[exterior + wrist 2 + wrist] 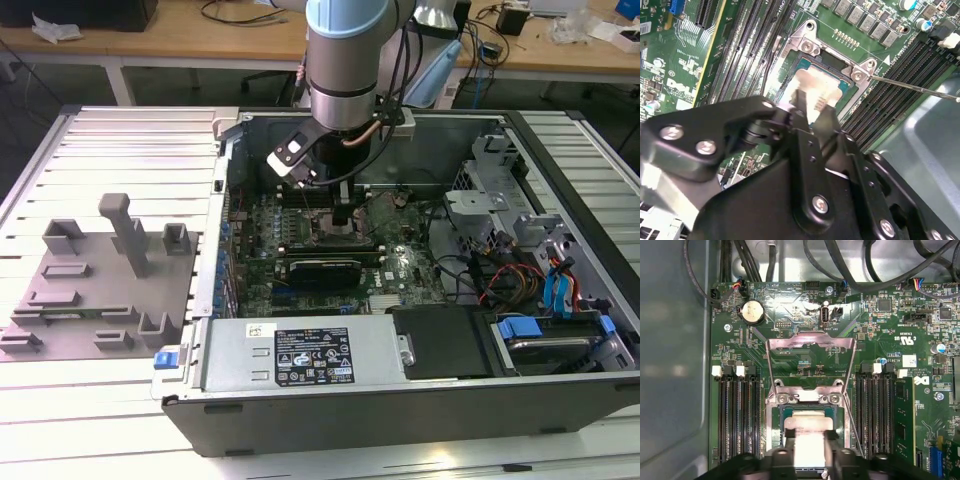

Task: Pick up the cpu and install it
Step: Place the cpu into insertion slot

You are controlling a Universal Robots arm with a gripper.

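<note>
Silver-topped thin square cpu (809, 452) sits in the metal-framed dark socket (786, 399), just below the black gripper's open fingers.

In the first wrist view the tool (810, 434) covers part of the cpu (809, 421), and the picture's edge cuts both off. We can see that the cpu lies seated in the socket (810, 398). In the exterior view the arm (345, 60) hides the cpu.
</note>
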